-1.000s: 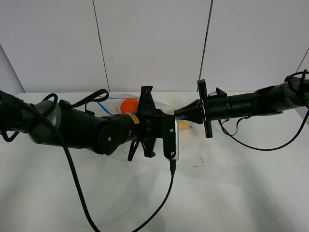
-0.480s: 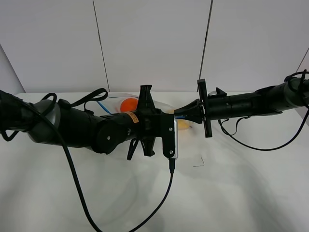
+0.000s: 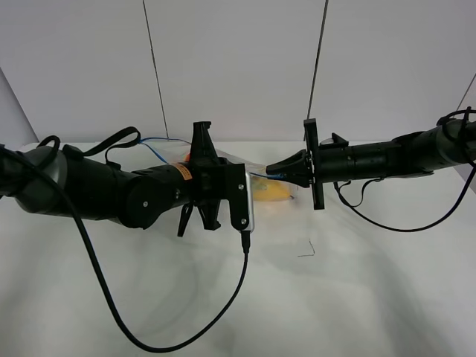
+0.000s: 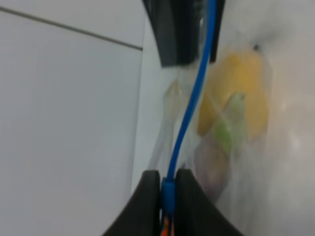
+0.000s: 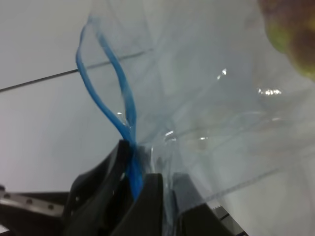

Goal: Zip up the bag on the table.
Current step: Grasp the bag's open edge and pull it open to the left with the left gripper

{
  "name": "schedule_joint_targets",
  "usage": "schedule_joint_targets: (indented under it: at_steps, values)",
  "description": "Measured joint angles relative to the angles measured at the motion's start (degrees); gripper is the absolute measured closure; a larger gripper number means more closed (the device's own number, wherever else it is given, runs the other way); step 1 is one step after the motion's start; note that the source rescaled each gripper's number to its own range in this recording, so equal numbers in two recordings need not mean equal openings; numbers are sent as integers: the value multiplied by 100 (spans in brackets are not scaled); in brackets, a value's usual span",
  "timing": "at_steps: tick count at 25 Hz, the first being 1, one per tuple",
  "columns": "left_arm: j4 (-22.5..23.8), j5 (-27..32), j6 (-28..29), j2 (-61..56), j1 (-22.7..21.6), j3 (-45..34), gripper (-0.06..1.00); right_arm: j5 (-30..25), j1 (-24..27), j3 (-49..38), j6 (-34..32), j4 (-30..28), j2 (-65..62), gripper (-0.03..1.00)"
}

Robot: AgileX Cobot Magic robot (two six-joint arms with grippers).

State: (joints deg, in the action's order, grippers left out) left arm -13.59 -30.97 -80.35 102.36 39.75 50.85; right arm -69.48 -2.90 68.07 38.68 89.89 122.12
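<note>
The clear bag [image 3: 260, 184] lies on the white table [image 3: 357, 290] between my two grippers, with yellow produce [image 3: 277, 193] showing through it. My left gripper [image 3: 239, 172] is shut on the blue zipper strip [image 4: 189, 98]; in the left wrist view [image 4: 168, 191] the strip runs taut from its fingers to the right gripper's dark jaws. My right gripper [image 3: 271, 171] is shut on the bag's zipper end. In the right wrist view [image 5: 135, 184] the strip [image 5: 106, 73] splits into an open loop beyond the fingers. Yellow, green and purplish produce [image 4: 236, 98] shows in the left wrist view.
The left arm's black cable [image 3: 216, 320] trails over the front of the table. A small thin mark [image 3: 306, 251] lies on the table right of the middle. A white panelled wall [image 3: 238, 67] stands behind the table.
My left gripper has slid left along the zipper strip, away from the right gripper. The orange produce is now hidden behind the left arm. The right arm has stayed put.
</note>
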Motion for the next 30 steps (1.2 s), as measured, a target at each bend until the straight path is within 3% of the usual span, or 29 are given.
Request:
schedule_joint_targets:
  at_steps: [10,30]
  values:
    - [14,-84,0,-2,-497,-7,94,34,0,6,-10,53,0,97]
    - [125,-84,0,-2,-2085,-7,94,34,0,6,-14,73,0,97]
